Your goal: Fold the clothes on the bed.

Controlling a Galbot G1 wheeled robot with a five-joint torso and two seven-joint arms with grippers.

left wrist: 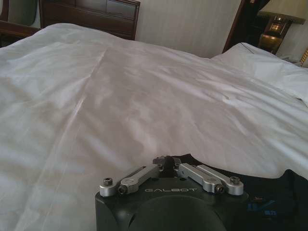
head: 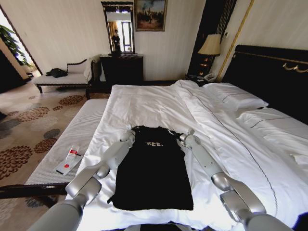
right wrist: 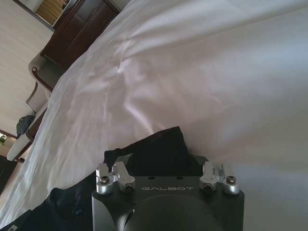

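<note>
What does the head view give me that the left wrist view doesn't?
Head view alone: the whole black short-sleeved T-shirt, spread out flat, white lettering on the chest; the right pincer at its collar corner; the pale striped bench beside the bed.

Left wrist view alone: the left pincer close up, fingers drawn together on the shirt's black edge.

Both: white duvet, dark wooden dresser, bedside lamp.

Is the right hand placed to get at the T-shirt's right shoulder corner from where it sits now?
Probably yes. The right hand is already at the top right corner of the black T-shirt, which lies flat on the white duvet; its fingers stand spread over the dark fabric, nothing between.
</note>
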